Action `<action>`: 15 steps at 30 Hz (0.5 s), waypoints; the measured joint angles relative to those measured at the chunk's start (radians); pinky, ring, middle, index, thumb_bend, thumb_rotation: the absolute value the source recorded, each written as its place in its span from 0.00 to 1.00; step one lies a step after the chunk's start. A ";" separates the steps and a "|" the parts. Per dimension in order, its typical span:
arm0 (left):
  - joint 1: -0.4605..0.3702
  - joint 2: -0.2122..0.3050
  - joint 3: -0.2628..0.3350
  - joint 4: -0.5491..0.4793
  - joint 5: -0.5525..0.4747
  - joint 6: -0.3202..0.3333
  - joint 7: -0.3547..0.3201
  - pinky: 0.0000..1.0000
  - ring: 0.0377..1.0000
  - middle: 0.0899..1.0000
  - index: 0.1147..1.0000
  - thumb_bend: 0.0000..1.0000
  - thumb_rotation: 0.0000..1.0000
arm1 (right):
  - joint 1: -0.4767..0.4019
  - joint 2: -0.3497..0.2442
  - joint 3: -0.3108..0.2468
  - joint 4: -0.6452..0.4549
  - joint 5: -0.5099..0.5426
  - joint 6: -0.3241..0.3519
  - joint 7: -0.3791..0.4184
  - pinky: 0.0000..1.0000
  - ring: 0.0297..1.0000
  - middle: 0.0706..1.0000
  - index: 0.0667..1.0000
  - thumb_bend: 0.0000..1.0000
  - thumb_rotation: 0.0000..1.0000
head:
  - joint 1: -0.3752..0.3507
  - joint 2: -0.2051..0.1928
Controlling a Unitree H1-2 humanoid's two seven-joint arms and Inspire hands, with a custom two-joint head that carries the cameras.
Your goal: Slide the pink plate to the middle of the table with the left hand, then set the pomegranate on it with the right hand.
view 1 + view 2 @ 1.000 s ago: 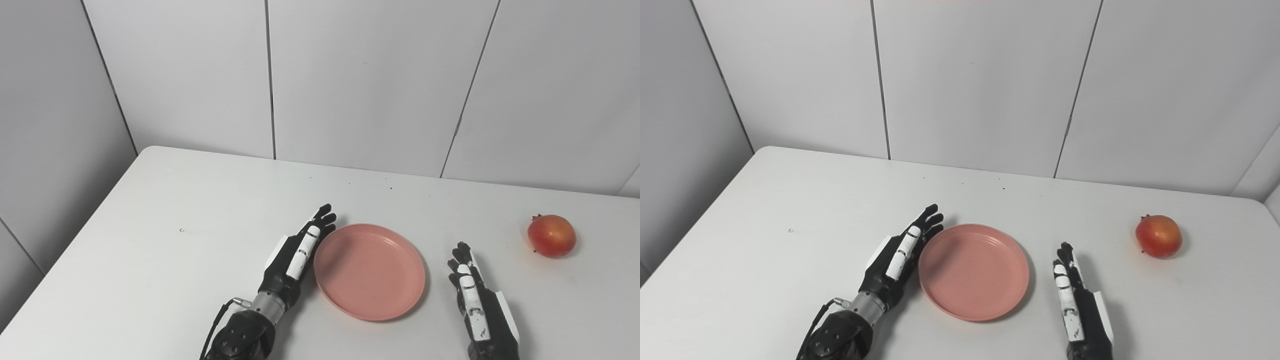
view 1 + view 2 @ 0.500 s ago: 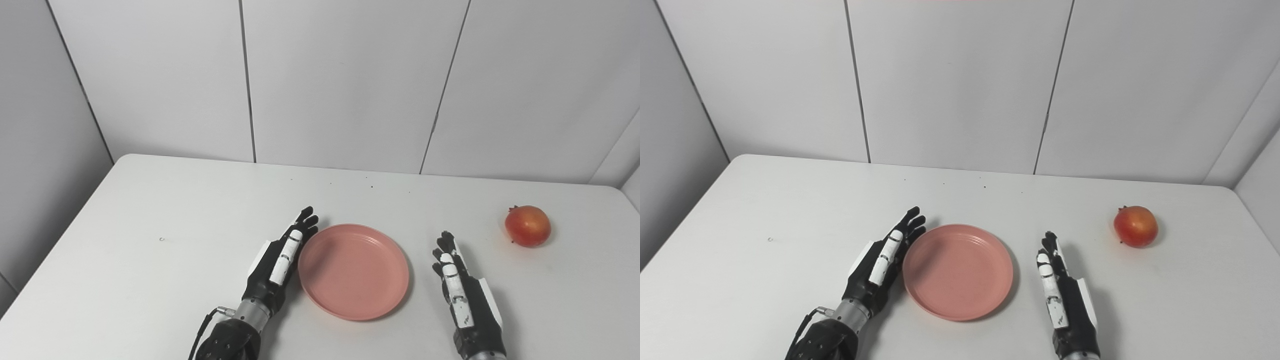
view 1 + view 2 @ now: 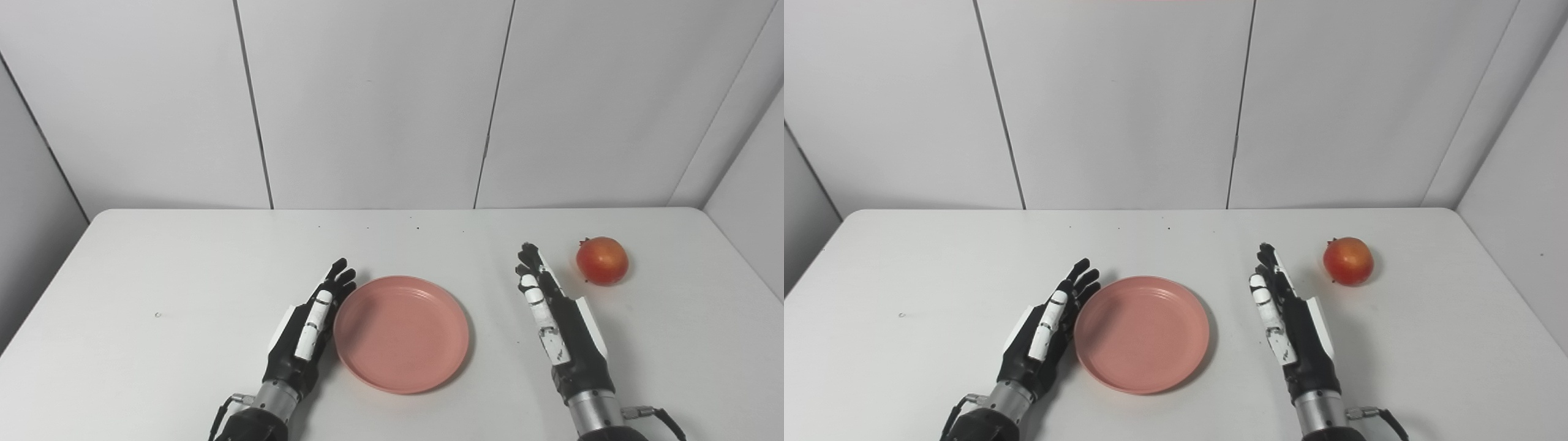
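So your left hand [image 3: 306,331] is lying edge-on against the table [image 3: 153,367], fingers stretched out straight and wide, holding nothing. The pink plate [image 3: 401,334] is sitting right off its inner side, with the rim touching or just about touching the fingers [image 3: 335,285]; from these angles you can't quite tell if there's a sliver of gap. The plate is lying flat and there's nothing on it.

Your right hand [image 3: 1291,324] is doing the same kind of thing on the other side: fingers extended and apart, palm turned in toward the plate, gripping nothing. The plate is sitting off its inner side with a clear strip of bare table in between, so no contact there.

The pomegranate [image 3: 1348,261] is resting on the table just past the right hand's fingertips [image 3: 1265,252] and out to its outer side. It's near the hand but not touching it, and it's well apart from the plate.

You're also getting white wall panels [image 3: 367,104] running behind the far edge of the table, beyond both hands. There's a tiny speck on the table [image 3: 157,315] way out to the left hand's outer side.
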 measured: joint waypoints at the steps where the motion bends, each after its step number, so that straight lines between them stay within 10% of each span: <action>1: 0.000 0.002 0.003 0.000 -0.006 0.000 -0.004 0.98 0.94 0.94 0.94 0.43 1.00 | -0.008 -0.006 0.004 -0.008 -0.026 0.011 0.000 0.85 0.90 0.92 0.92 0.48 0.81 | 0.000 0.000; 15: -0.001 0.035 0.037 0.025 -0.028 -0.033 -0.056 0.98 0.95 0.94 0.93 0.42 1.00 | -0.085 -0.085 0.012 -0.038 -0.351 0.038 -0.016 0.78 0.84 0.85 0.87 0.72 0.47 | -0.117 -0.026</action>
